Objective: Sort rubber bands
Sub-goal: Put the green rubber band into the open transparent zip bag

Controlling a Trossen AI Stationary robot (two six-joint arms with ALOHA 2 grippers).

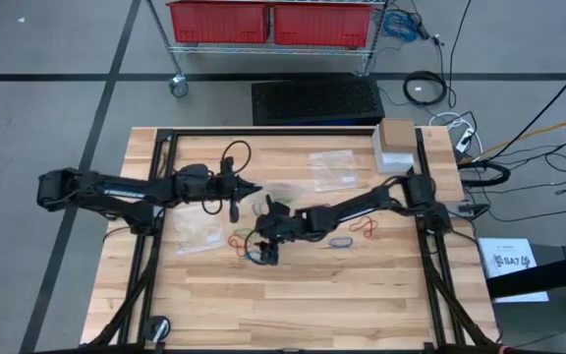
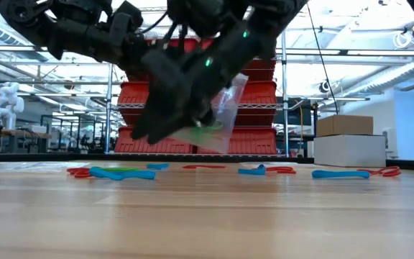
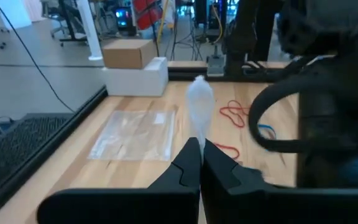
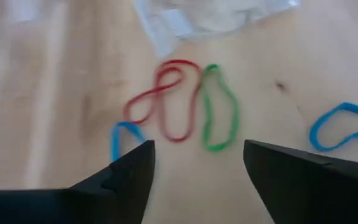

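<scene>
Above rubber bands (image 4: 191,106): right hand (image 4: 197,165) open.

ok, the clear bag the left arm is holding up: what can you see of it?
The bag is small, clear, thin plastic. The left end effector, shut, pinches it near its upper edge, so most of it hangs below the fingertips, off the table. In the low view it hangs tilted with something green inside. Nothing else visibly touches it.
</scene>
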